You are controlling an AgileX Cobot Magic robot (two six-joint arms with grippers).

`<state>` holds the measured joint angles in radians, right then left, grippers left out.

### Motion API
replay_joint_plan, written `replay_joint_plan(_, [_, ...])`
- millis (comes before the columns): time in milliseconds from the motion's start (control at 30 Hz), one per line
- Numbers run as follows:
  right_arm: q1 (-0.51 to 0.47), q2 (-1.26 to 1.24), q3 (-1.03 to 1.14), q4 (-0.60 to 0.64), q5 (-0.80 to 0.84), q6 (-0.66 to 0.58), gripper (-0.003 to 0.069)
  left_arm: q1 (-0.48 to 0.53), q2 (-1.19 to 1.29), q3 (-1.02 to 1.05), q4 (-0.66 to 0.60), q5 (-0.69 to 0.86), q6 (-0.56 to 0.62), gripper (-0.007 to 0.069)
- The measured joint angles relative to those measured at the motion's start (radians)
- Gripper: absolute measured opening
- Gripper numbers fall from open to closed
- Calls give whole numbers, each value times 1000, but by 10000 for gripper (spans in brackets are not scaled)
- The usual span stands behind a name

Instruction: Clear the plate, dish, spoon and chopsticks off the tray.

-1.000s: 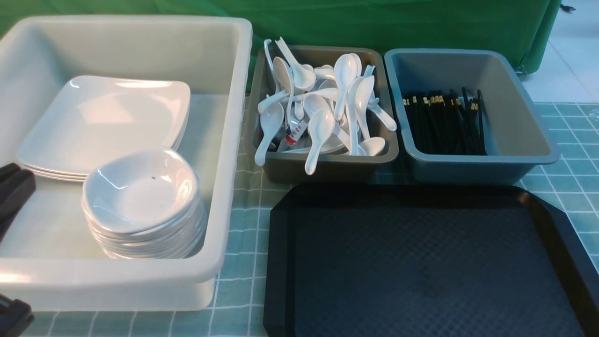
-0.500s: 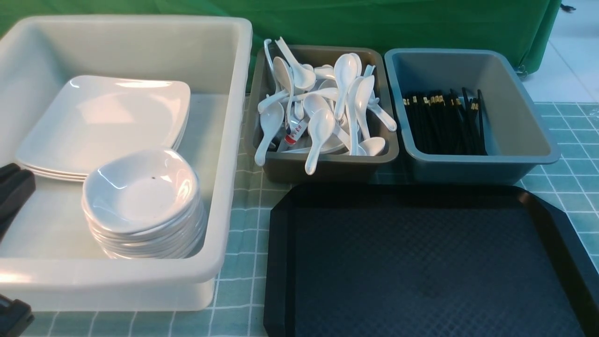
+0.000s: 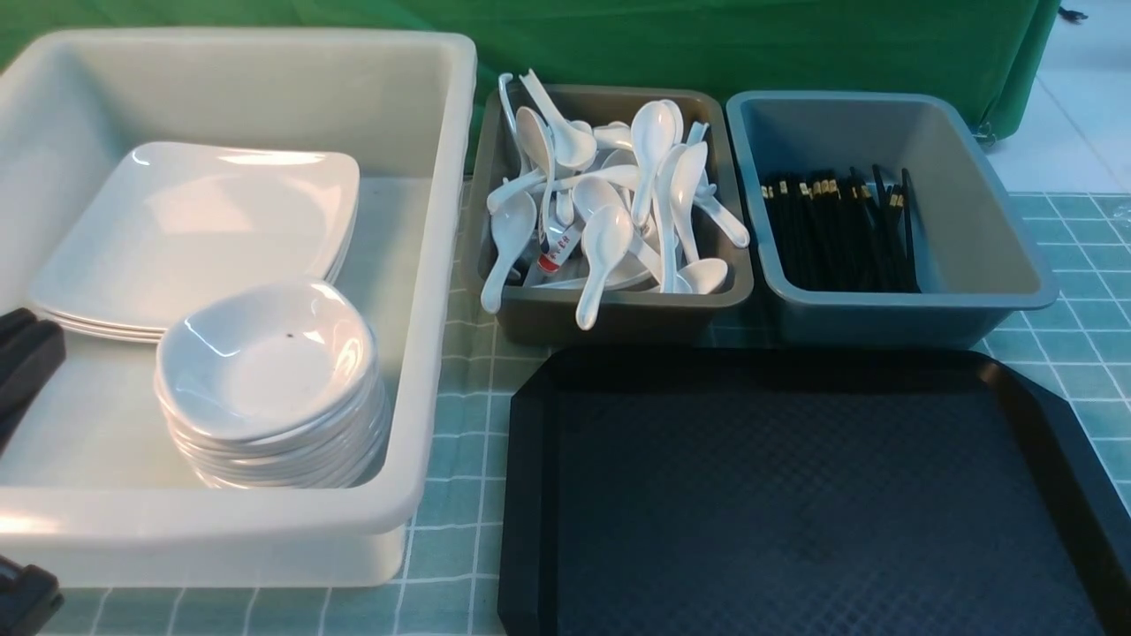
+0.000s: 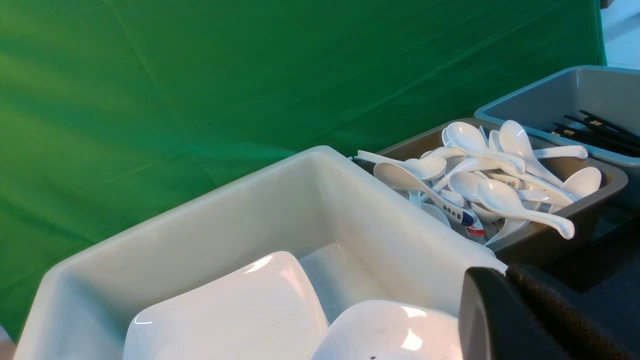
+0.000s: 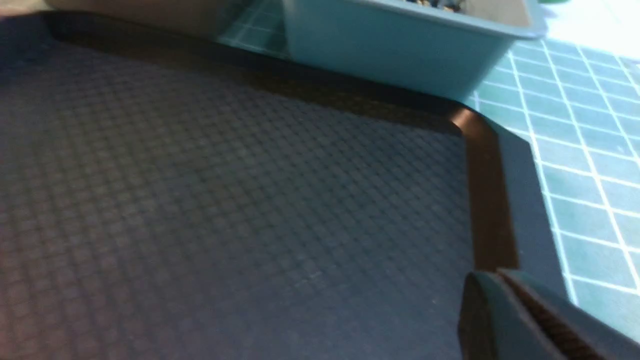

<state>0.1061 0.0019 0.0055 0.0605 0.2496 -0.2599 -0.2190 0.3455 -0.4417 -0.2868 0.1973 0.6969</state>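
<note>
Among the spoons [image 3: 610, 208] heaped in the brown tub [image 3: 610, 311], one handle carries a red and blue mark with small dark characters, too small to read; it shows again in the left wrist view beside a second printed handle. The tray [image 3: 530, 495] lies bare on the checked surface [image 3: 451, 495], its near edge and right corner cut off by the frame. The plates [image 3: 203, 230] sit stacked in the white tub [image 3: 424, 265], with a pile of bowls [image 3: 265, 371] just in front of them. The chopsticks [image 3: 835, 234] lie bundled in the grey tub [image 3: 972, 230], gold bands at their far ends. The left pincer [image 3: 22, 362] shows only as a dark edge at the white tub's left wall, and it is closed. The right pincer [image 5: 530, 320] appears only in its own wrist view as one ribbed finger over the tray's corner; it is closed too
</note>
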Motion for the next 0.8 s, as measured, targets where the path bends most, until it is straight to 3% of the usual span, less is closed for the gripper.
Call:
replay_joint_plan(267, [-72, 0, 0, -5, 5, 11, 20, 0, 0, 0, 1, 2, 0, 10])
replay_joint_plan(800, [-75, 0, 0, -7, 5, 33, 34, 0, 0, 0, 3, 2, 0, 10])
